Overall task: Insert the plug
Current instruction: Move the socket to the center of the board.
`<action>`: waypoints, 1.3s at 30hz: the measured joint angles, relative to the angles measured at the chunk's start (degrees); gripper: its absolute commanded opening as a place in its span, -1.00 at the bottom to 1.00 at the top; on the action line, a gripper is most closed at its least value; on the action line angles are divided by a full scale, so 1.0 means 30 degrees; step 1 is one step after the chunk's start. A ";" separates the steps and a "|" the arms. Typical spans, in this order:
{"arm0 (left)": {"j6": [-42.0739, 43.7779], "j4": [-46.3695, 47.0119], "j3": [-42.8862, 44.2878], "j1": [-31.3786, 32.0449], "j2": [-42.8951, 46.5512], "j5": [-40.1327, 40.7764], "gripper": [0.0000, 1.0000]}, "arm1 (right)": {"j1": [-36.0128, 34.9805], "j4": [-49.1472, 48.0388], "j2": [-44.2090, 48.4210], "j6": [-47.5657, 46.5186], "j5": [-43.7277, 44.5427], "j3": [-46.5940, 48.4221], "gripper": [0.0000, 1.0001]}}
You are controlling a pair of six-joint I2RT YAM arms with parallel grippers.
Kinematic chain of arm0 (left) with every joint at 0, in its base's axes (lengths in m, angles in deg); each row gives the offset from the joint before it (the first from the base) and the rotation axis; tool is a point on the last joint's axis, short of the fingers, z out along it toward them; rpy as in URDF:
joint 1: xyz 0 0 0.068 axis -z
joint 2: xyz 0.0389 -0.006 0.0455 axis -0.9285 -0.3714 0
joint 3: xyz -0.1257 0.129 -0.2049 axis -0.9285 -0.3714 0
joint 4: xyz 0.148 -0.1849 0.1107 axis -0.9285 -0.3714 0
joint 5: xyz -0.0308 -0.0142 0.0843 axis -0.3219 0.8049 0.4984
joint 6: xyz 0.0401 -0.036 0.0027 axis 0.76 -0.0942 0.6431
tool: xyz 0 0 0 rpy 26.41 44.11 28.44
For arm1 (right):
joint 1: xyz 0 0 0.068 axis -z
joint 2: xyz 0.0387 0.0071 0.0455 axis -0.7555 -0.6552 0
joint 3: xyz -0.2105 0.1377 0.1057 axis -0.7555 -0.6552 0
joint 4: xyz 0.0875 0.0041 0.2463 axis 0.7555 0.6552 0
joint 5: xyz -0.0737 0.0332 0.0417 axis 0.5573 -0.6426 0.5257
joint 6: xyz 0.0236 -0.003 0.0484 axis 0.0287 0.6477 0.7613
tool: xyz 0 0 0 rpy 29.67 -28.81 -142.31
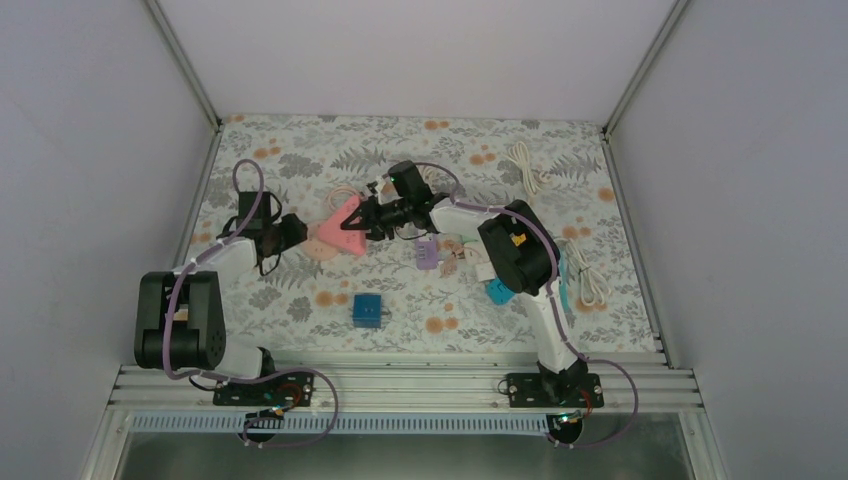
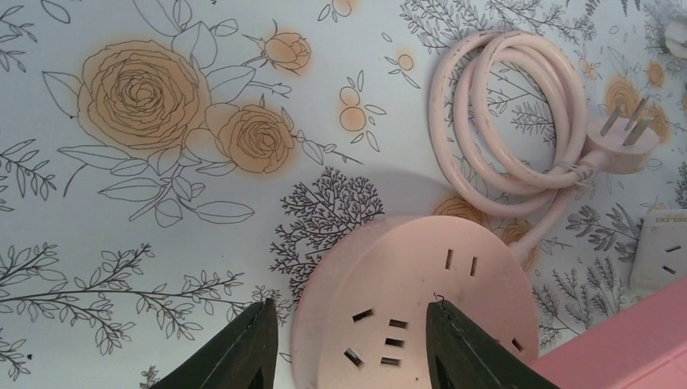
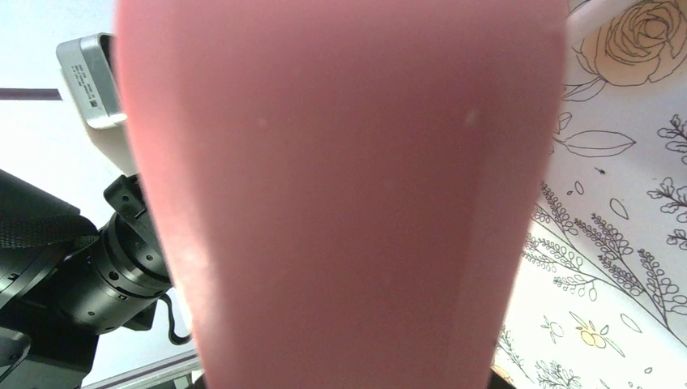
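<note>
The left gripper (image 2: 350, 306) is hovering with its jaws apart. One finger (image 2: 251, 348) is sitting just off the edge of the round pink socket hub (image 2: 405, 275), and the other is reaching over the hub's face. The right gripper (image 1: 368, 215) is clamping a pink triangular block (image 1: 345, 213), holding it just beside the hub. The coiled cord (image 2: 502, 105) is lying beyond the hub, its pronged plug (image 2: 620, 144) pointing away from the hub. A white adapter (image 2: 660, 251) is sitting near the hub on the floral tablecloth (image 2: 121, 203).
</note>
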 measured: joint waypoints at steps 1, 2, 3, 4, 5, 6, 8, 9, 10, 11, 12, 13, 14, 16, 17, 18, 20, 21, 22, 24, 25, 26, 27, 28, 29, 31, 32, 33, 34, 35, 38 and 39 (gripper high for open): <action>-0.0007 0.0029 -0.0044 -0.0015 0.0000 0.0051 -0.09 | 0.0000 -0.0022 0.0000 0.0007 0.0000 0.0000 -0.57; -0.0029 0.0036 -0.0073 -0.0029 -0.0007 0.0095 -0.10 | 0.0000 -0.0036 0.0000 0.0029 0.0000 0.0000 -0.57; -0.0036 0.0036 -0.0087 -0.0044 -0.0029 0.0124 -0.13 | 0.0000 -0.0066 0.0000 0.0066 0.0007 0.0000 -0.57; -0.0044 0.0051 -0.0087 -0.0058 -0.0051 0.0175 -0.15 | 0.0000 -0.0153 0.0000 0.0109 0.0029 0.0000 -0.57; -0.0044 0.0066 -0.0095 -0.0058 -0.0080 0.0189 -0.16 | 0.0000 -0.0219 0.0000 0.0146 0.0058 0.0000 -0.57; -0.0044 0.0095 -0.0117 -0.0058 -0.0124 0.0262 -0.18 | 0.0000 -0.0321 0.0000 0.0182 0.0080 0.0000 -0.57; -0.0044 0.0117 -0.0189 -0.0058 -0.0233 0.0415 -0.21 | 0.0000 -0.0546 0.0000 0.0277 0.0087 0.0000 -0.57; -0.0044 0.0124 -0.0233 -0.0058 -0.0299 0.0481 -0.22 | 0.0000 -0.0648 0.0000 0.0306 0.0095 0.0000 -0.57; -0.0044 0.0124 -0.0284 -0.0066 -0.0357 0.0510 -0.22 | 0.0000 -0.0750 0.0000 0.0364 0.0109 0.0000 -0.57; -0.0044 0.0117 -0.0313 -0.0073 -0.0444 0.0539 -0.23 | 0.0000 -0.0758 0.0000 0.0393 0.0131 0.0022 -0.57; -0.0044 0.0124 -0.0335 -0.0073 -0.0517 0.0554 -0.24 | 0.0000 -0.0743 -0.0007 0.0423 0.0153 0.0058 -0.57; -0.0044 0.0117 -0.0364 -0.0102 -0.0576 0.0597 -0.24 | 0.0000 -0.0714 -0.0044 0.0437 0.0175 0.0153 -0.58; -0.0044 0.0117 -0.0372 -0.0109 -0.0590 0.0619 -0.24 | 0.0000 -0.0699 -0.0102 0.0430 0.0204 0.0270 -0.58; -0.0044 0.0117 -0.0386 -0.0146 -0.0641 0.0692 -0.24 | 0.0000 -0.0699 -0.0321 0.0423 0.0262 0.0597 -0.58; -0.0044 0.0117 -0.0386 -0.0153 -0.0663 0.0714 -0.24 | 0.0000 -0.0685 -0.0357 0.0423 0.0306 0.0627 -0.58; -0.0044 0.0117 -0.0386 -0.0168 -0.0670 0.0794 -0.24 | 0.0000 -0.0641 -0.0408 0.0423 0.0350 0.0634 -0.58; -0.0044 0.0117 -0.0393 -0.0182 -0.0685 0.0889 -0.24 | 0.0000 -0.0539 -0.0597 0.0386 0.0386 0.0721 -0.58; -0.0044 0.0124 -0.0401 -0.0182 -0.0685 0.0947 -0.25 | 0.0000 -0.0415 -0.0707 0.0350 0.0437 0.0816 -0.58; -0.0044 0.0117 -0.0408 -0.0189 -0.0699 0.0991 -0.25 | 0.0000 -0.0328 -0.0831 0.0291 0.0444 0.0911 -0.58; -0.0044 0.0117 -0.0423 -0.0226 -0.0750 0.1086 -0.25 | 0.0000 -0.0226 -0.0954 0.0160 0.0474 0.1158 -0.58; -0.0044 0.0124 -0.0430 -0.0255 -0.0787 0.1129 -0.25 | 0.0000 -0.0124 -0.0954 0.0087 0.0539 0.1231 -0.59; -0.0044 0.0131 -0.0430 -0.0277 -0.0787 0.1166 -0.25 | 0.0000 0.0029 -0.0954 -0.0022 0.0590 0.1275 -0.59; -0.0044 0.0146 -0.0437 -0.0284 -0.0787 0.1209 -0.25 | 0.0000 0.0138 -0.0954 -0.0117 0.0641 0.1319 -0.59; -0.0044 0.0175 -0.0437 -0.0299 -0.0794 0.1260 -0.25 | 0.0000 0.0219 -0.0954 -0.0219 0.0656 0.1348 -0.59; -0.0044 0.0197 -0.0437 -0.0306 -0.0794 0.1304 -0.25 | 0.0000 0.0270 -0.0954 -0.0284 0.0678 0.1362 -0.58; -0.0044 0.0255 -0.0437 -0.0364 -0.0809 0.1384 -0.25 | 0.0000 0.0342 -0.0954 -0.0372 0.0736 0.1377 -0.58; -0.0044 0.0270 -0.0437 -0.0401 -0.0809 0.1443 -0.25 | 0.0000 0.0350 -0.0954 -0.0379 0.0780 0.1377 -0.58; -0.0044 0.0277 -0.0437 -0.0459 -0.0809 0.1494 -0.25 | 0.0000 0.0350 -0.0954 -0.0379 0.0831 0.1377 -0.58; -0.0044 0.0277 -0.0437 -0.0517 -0.0809 0.1552 -0.25 | 0.0000 0.0328 -0.0954 -0.0364 0.0867 0.1348 -0.57; -0.0044 0.0270 -0.0437 -0.0583 -0.0831 0.1683 -0.25 | -0.0007 0.0226 -0.0954 -0.0335 0.0867 0.1275 -0.57; -0.0058 0.0270 -0.0437 -0.0801 -0.1027 0.1923 -0.25 | -0.0073 -0.0291 -0.0947 -0.0109 0.0874 0.0911 -0.57; -0.0066 0.0270 -0.0437 -0.0896 -0.1122 0.2055 -0.25 | -0.0138 -0.0525 -0.0933 0.0058 0.0874 0.0787 -0.57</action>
